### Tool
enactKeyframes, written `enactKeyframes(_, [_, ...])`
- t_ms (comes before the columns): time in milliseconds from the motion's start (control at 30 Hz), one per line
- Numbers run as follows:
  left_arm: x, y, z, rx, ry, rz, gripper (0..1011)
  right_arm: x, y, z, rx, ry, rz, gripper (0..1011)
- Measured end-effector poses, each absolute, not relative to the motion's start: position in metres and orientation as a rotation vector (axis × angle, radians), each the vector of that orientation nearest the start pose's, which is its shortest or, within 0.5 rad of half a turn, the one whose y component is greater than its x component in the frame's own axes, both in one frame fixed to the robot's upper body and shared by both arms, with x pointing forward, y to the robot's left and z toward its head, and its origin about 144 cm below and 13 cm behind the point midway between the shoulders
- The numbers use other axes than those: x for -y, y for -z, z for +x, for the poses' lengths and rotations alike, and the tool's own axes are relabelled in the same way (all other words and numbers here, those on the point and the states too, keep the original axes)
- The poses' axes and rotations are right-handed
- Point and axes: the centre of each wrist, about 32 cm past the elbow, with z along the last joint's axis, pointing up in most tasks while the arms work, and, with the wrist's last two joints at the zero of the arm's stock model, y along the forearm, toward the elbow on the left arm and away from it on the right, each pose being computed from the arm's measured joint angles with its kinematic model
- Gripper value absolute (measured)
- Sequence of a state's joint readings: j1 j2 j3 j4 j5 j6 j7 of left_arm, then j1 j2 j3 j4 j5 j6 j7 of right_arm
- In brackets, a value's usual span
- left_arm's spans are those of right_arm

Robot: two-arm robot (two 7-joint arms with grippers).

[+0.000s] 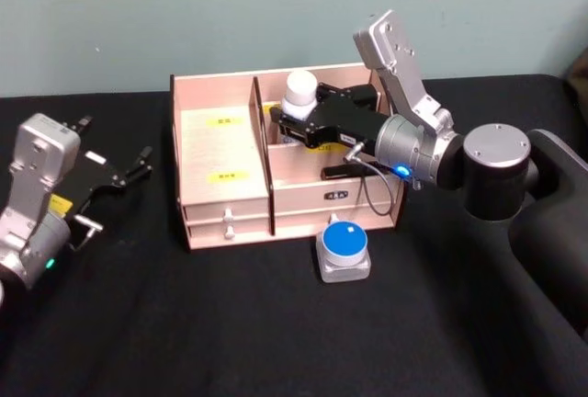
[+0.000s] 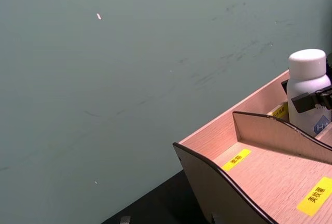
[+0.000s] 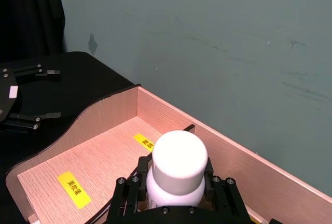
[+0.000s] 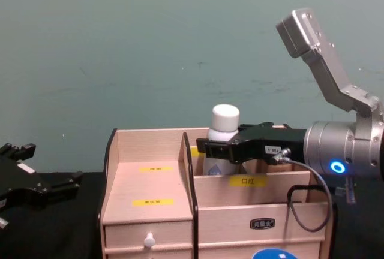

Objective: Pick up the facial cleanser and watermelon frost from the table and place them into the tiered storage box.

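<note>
The right gripper (image 1: pixel 299 117) is over the back right part of the box (image 1: pixel 211 149), its jaws clamped on the sides of a white, white-capped bottle (image 1: pixel 300 87), which I take to be the cleanser. The bottle stands upright, just beside the tall middle divider and close to the back wall. In the chest view its lower part drops behind the compartment's front wall. The base is hidden, so I cannot tell whether it sits on the floor or hangs just above it.

The box stands toward the table's (image 1: pixel 184 323) back edge, about mid-width. The frost (image 1: pixel 344 243), a small grey square case with a round blue top, lies on the table just in front of the box's right drawers, untouched. The left gripper (image 1: pixel 115 193) rests near the table's left edge with its jaws apart, well away from the box.

The step in hand looks like setting down the first item. Next the bottle probably needs releasing where it is. The jaws then part just enough to free it and back away to the right, off the bottle. After that comes the frost, within easy reach of the right arm.
</note>
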State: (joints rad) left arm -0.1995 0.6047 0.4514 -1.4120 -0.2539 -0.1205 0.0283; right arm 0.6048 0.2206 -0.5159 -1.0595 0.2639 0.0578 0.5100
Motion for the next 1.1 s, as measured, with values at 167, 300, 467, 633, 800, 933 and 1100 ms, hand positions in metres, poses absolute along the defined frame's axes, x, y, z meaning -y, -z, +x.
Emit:
enactKeyframes(167, [-0.310,-1.140,0.489,0.285,-1.248,0.304,1010,0.191,-1.192,0.603,0.047,0.742,-0.211,602])
enactKeyframes(300, [-0.310,-1.140,0.489,0.285,-1.248,0.304,1010,0.191,-1.192,0.603,0.048,0.743,-0.211,632])
enactKeyframes(467, [-0.310,-1.140,0.489,0.285,-1.248,0.304,1010,0.191,-1.192,0.603,0.048,0.743,-0.209,763])
enactKeyframes(633, [-0.310,-1.140,0.489,0.285,-1.248,0.304,1010,0.192,-1.193,0.602,0.051,0.744,-0.204,890])
enactKeyframes(800, [-0.310,-1.140,0.489,0.285,-1.248,0.304,1010,0.195,-1.202,0.598,0.064,0.737,-0.207,1002])
enactKeyframes(933, [-0.310,-1.140,0.489,0.285,-1.248,0.304,1010,0.200,-1.214,0.590,0.077,0.727,-0.218,1002])
enactKeyframes(1100, [-0.310,-1.140,0.489,0.285,-1.248,0.304,1010,0.208,-1.225,0.577,0.074,0.715,-0.243,1002])
